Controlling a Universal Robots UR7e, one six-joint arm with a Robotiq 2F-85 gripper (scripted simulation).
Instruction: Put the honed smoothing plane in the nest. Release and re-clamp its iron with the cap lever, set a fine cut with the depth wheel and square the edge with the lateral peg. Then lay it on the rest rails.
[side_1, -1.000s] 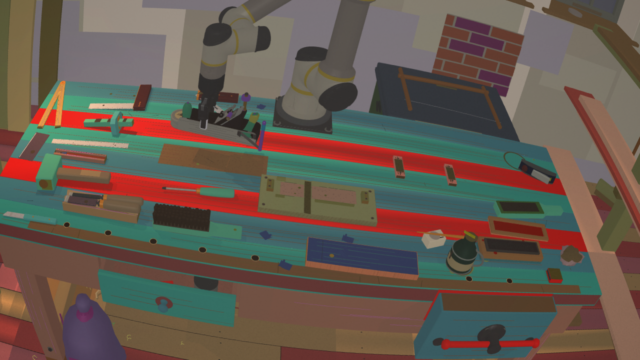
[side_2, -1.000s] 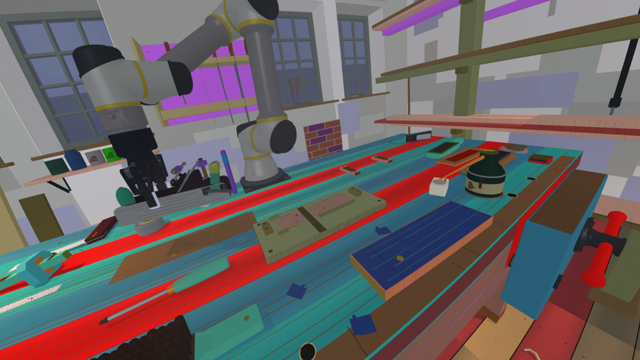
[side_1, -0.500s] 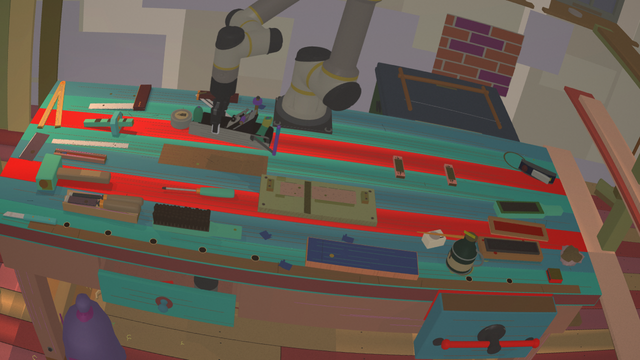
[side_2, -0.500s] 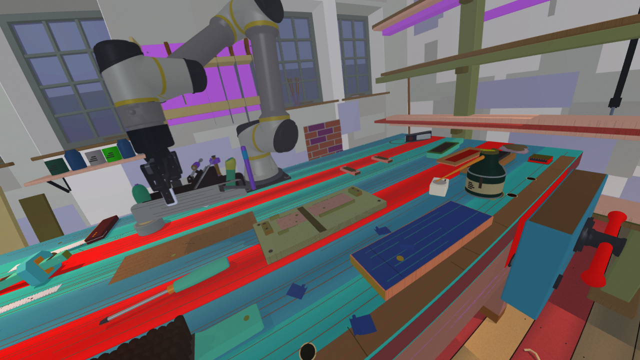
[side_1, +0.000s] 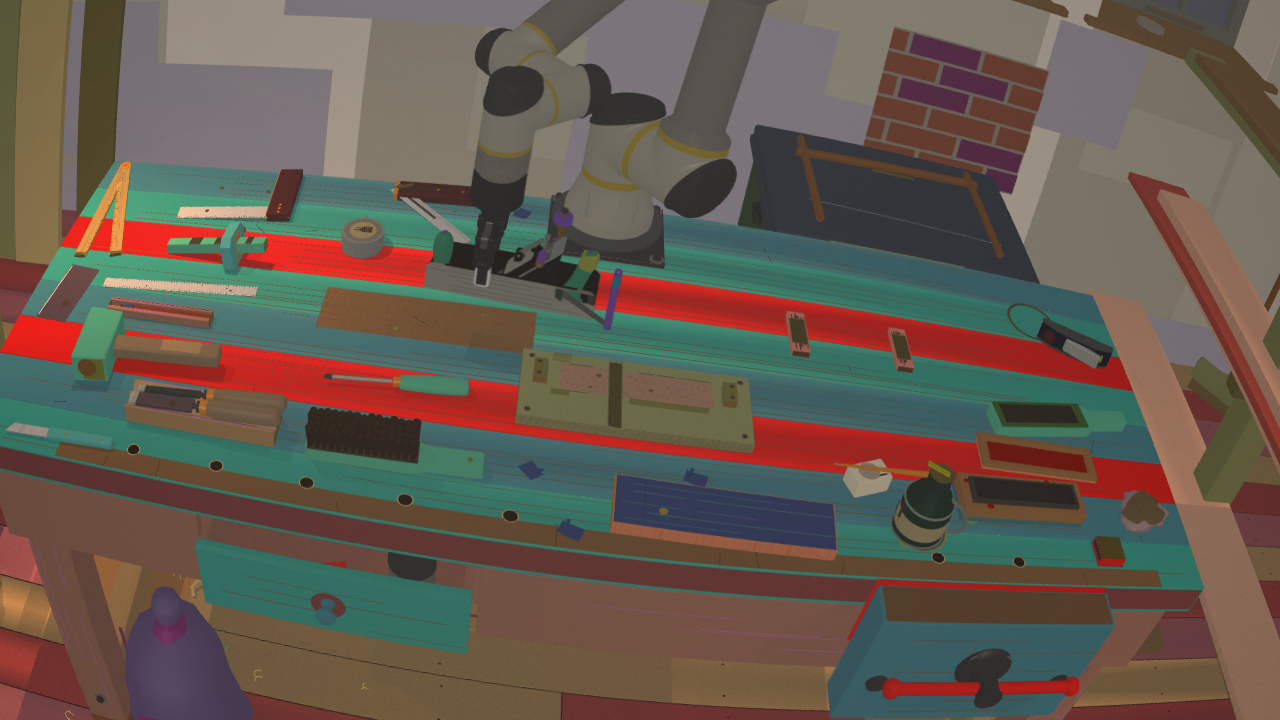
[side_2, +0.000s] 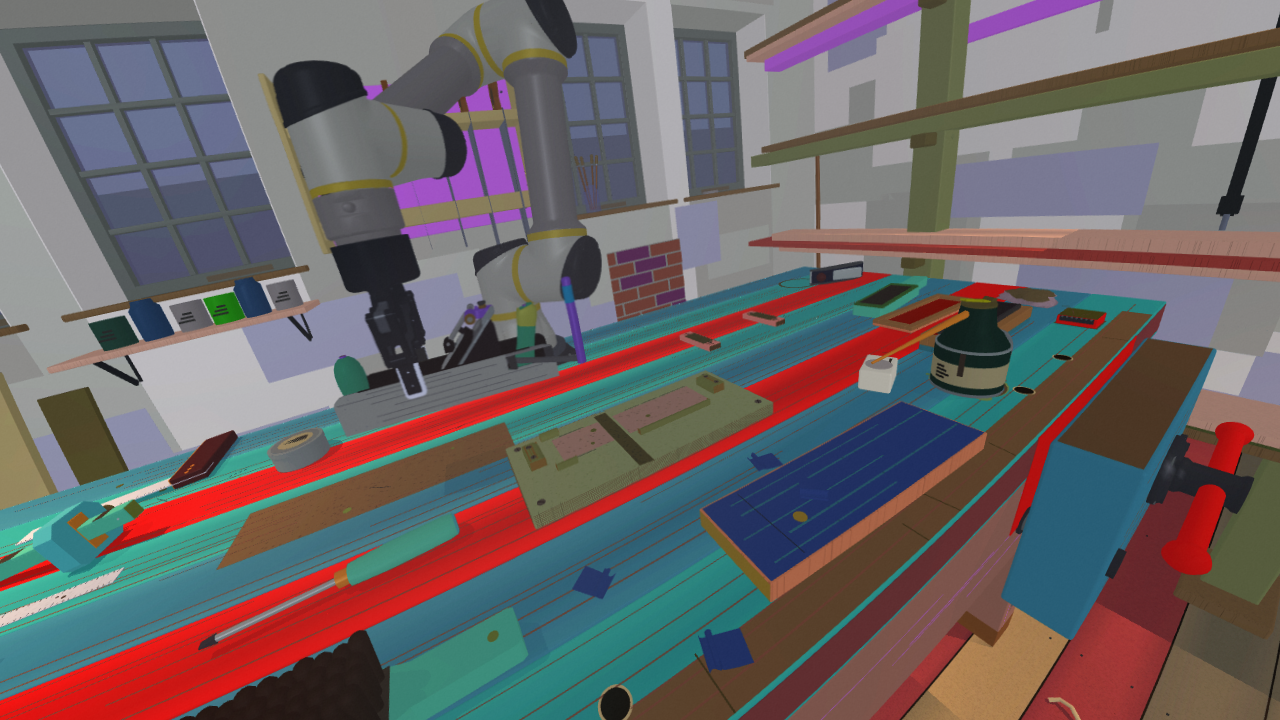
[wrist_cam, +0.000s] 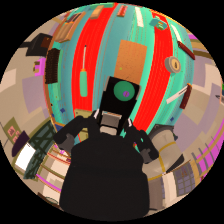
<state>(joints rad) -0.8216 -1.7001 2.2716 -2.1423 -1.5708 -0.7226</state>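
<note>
The smoothing plane (side_1: 515, 273), a grey-bodied tool with a black top, a green front knob (wrist_cam: 123, 91) and a purple lever at its rear, hangs above the back of the bench with my gripper (side_1: 483, 267) closed on its body just behind the knob. In the second side camera the plane (side_2: 448, 381) sits level, clear of the red stripe below. The nest (side_1: 634, 398), an olive board with pink pads and a dark cross slot, lies at mid-bench in front and to the right. The two small rest rails (side_1: 797, 333) (side_1: 900, 348) lie further right.
A tape roll (side_1: 362, 237) lies left of the plane, and a brown board (side_1: 425, 320) lies just in front of it. A green-handled screwdriver (side_1: 403, 383) lies left of the nest. The arm's base (side_1: 618, 224) stands right behind the plane. A blue board (side_1: 723, 515) lies near the front edge.
</note>
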